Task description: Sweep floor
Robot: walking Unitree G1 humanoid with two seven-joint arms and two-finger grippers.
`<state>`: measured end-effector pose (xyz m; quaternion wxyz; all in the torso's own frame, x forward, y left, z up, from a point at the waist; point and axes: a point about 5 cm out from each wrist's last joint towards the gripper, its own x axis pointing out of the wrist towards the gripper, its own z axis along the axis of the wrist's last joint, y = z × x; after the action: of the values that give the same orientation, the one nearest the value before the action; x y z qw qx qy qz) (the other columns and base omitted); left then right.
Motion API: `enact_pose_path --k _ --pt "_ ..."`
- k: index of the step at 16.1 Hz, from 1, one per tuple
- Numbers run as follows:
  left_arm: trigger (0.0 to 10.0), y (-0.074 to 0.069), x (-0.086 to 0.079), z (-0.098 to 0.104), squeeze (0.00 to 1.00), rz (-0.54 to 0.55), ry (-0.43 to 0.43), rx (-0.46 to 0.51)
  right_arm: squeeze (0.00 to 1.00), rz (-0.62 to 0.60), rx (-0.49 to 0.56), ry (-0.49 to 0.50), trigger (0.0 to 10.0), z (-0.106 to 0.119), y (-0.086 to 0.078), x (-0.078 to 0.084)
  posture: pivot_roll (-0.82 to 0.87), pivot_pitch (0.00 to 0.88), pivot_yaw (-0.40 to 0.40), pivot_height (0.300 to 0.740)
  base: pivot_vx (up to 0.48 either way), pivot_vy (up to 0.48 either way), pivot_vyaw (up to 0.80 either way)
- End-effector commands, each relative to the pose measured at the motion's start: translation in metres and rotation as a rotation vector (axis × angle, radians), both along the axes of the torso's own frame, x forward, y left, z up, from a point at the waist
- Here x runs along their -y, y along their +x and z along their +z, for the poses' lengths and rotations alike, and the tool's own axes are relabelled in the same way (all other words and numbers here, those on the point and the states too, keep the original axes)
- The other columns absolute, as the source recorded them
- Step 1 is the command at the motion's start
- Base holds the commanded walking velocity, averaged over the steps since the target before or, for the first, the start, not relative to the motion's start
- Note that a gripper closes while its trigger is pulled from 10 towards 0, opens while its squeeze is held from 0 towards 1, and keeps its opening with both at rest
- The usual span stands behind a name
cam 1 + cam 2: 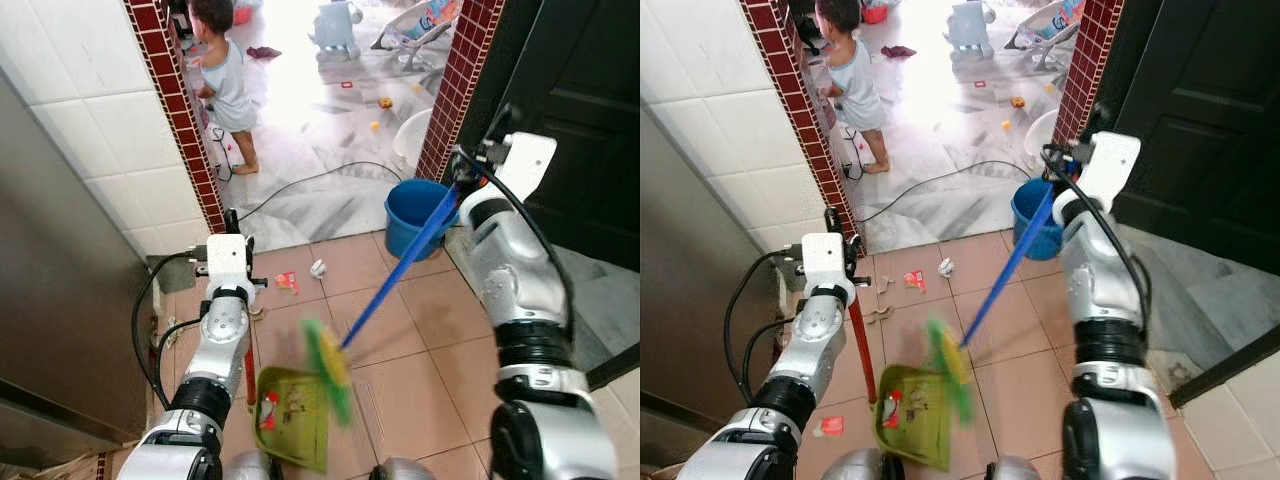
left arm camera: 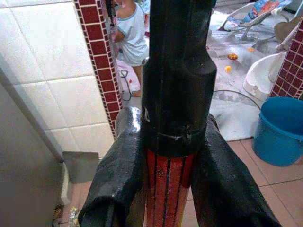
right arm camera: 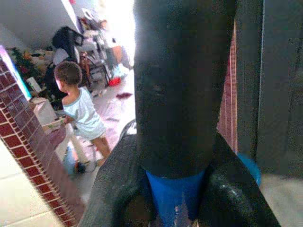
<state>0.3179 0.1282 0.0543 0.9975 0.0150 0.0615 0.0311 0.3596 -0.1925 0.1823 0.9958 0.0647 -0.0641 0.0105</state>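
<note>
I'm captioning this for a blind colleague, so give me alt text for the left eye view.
The right gripper holds a blue-handled broom whose blurred green head sweeps at a green dustpan, held by the left gripper on a red handle. Scraps of litter lie on the tiles near a blue bucket; a person stands beyond the doorway.

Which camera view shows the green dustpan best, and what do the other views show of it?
The right eye view shows the dustpan best: pan, litter inside and red handle are visible. The left eye view shows the pan too, with less handle. The left wrist view shows just its red handle in the left gripper. The right wrist view shows the broom handle.
</note>
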Motion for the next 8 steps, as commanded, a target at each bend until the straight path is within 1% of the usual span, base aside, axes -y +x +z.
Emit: enact_pose_path --k 1,2,3,4,5,6,7,8 --pt "10.0 0.001 -0.003 0.002 0.0 -0.003 -0.005 0.005 0.0 0.012 0.095 -0.068 10.0 0.017 -0.002 0.001 -0.12 0.0 0.045 0.74 0.0 0.0 0.0" --pt "10.0 0.001 -0.003 0.002 0.0 -0.003 -0.005 0.007 0.0 0.014 0.094 -0.089 10.0 0.016 -0.003 0.003 -0.12 0.0 0.045 0.74 0.0 0.0 0.0" --pt "10.0 0.0 -0.007 0.003 0.0 -0.004 -0.006 0.014 0.0 0.024 0.077 -0.118 10.0 0.007 -0.006 0.005 -0.12 0.0 0.044 0.74 0.0 0.0 0.0" --pt "10.0 -0.001 -0.009 0.005 0.0 -0.008 -0.012 0.025 0.0 0.025 0.043 -0.169 10.0 -0.006 -0.01 0.007 -0.12 0.0 0.044 0.74 0.0 0.0 0.0" --pt "10.0 -0.002 -0.011 0.007 0.0 -0.014 -0.028 0.034 0.0 0.003 0.0 -0.196 10.0 -0.021 -0.015 0.011 -0.12 0.001 0.044 0.74 0.0 0.0 0.0" --pt "10.0 -0.003 -0.013 0.01 0.0 -0.021 -0.053 0.052 0.0 -0.028 -0.05 -0.202 10.0 -0.037 -0.021 0.014 -0.12 0.001 0.044 0.74 0.0 0.0 0.0" --pt "10.0 -0.003 -0.014 0.013 0.0 -0.024 -0.069 0.063 0.0 -0.044 -0.08 -0.208 10.0 -0.048 -0.026 0.015 -0.12 0.001 0.045 0.74 0.0 0.0 0.0" --pt "10.0 -0.006 -0.016 0.019 0.0 -0.025 -0.119 0.091 0.0 -0.076 -0.113 -0.226 10.0 -0.064 -0.035 0.013 -0.12 0.0 0.046 0.74 0.0 0.0 0.0"
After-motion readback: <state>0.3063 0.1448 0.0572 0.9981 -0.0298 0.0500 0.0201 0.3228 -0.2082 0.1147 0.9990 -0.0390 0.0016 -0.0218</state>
